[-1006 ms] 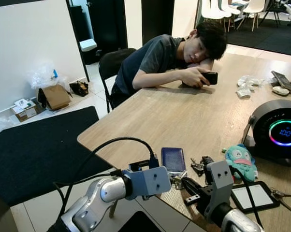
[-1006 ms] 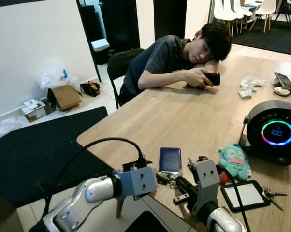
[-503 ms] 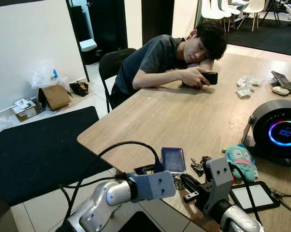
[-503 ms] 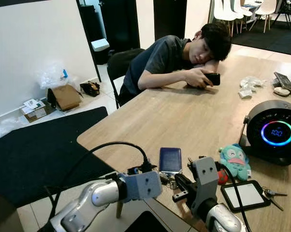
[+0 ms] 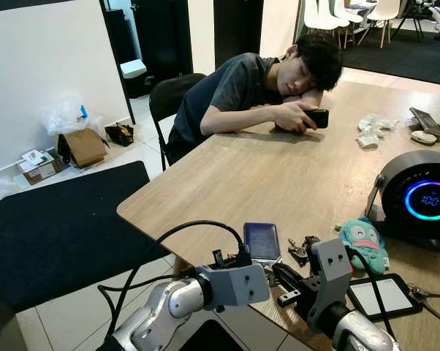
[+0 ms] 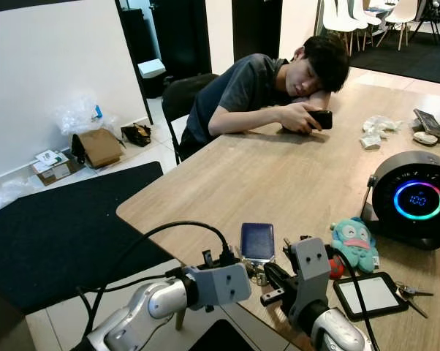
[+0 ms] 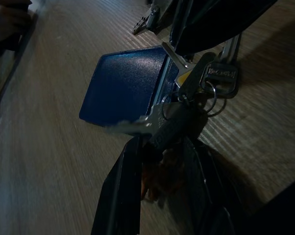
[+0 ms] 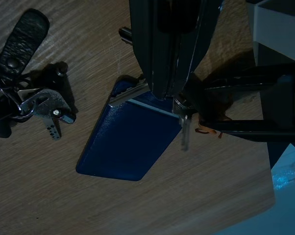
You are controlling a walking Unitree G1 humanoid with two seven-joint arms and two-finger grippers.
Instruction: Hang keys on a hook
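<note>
A bunch of silver keys (image 7: 186,105) on a ring lies at the near edge of the wooden table (image 5: 278,175), against a blue wallet (image 5: 262,240). My right gripper (image 8: 174,95) reaches in from the right with its fingers pressed together on the key ring. From the left comes my left gripper (image 7: 162,142), its two black fingers (image 7: 120,196) apart on either side of the bunch, an orange tag between them. In the left eye view the left wrist block (image 5: 234,284) covers most of the keys.
A second bunch of keys with a black fob (image 8: 20,88) lies just right of the wallet. A teal plush (image 5: 364,243), a black-framed tablet (image 5: 384,298) and a round speaker (image 5: 423,199) stand to the right. A person (image 5: 256,88) leans on the far side. Black mat (image 5: 59,227) on the floor to the left.
My left arm has shifted and dropped slightly, keeping its gripper at the keys at the table edge. The right arm has hardly moved.
</note>
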